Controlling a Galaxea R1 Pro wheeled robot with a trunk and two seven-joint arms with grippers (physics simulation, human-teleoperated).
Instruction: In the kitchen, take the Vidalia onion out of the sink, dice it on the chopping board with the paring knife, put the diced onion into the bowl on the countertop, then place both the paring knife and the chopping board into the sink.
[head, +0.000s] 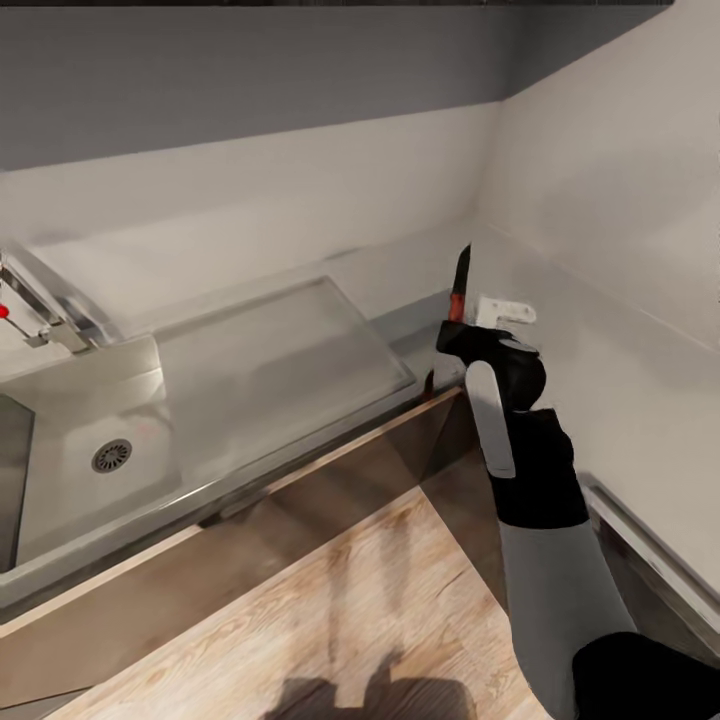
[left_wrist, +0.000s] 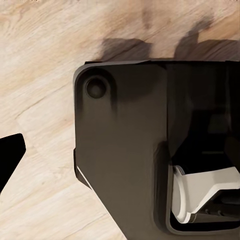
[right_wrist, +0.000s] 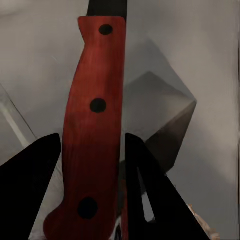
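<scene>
My right gripper (head: 455, 338) is shut on the paring knife (head: 459, 285) and holds it roughly level, dark blade pointing forward, above the countertop (head: 600, 380) just right of the sink's drainboard (head: 270, 350). The right wrist view shows the red riveted handle (right_wrist: 95, 125) clamped between my black fingers (right_wrist: 30, 175). The sink (head: 60, 490), a grey basin with a round drain (head: 111, 455), lies at the left. A small white squarish thing (head: 508, 311) beside the knife is part of the gripper. The onion, diced onion and chopping board are out of view. One black left fingertip (left_wrist: 10, 155) hangs over the floor.
The chrome tap (head: 35, 310) with a red dot stands at the sink's far left. White walls meet in a corner behind the knife. Reflective cabinet fronts (head: 300, 500) drop to a light wooden floor (head: 350, 600). The robot's dark base (left_wrist: 130, 150) shows in the left wrist view.
</scene>
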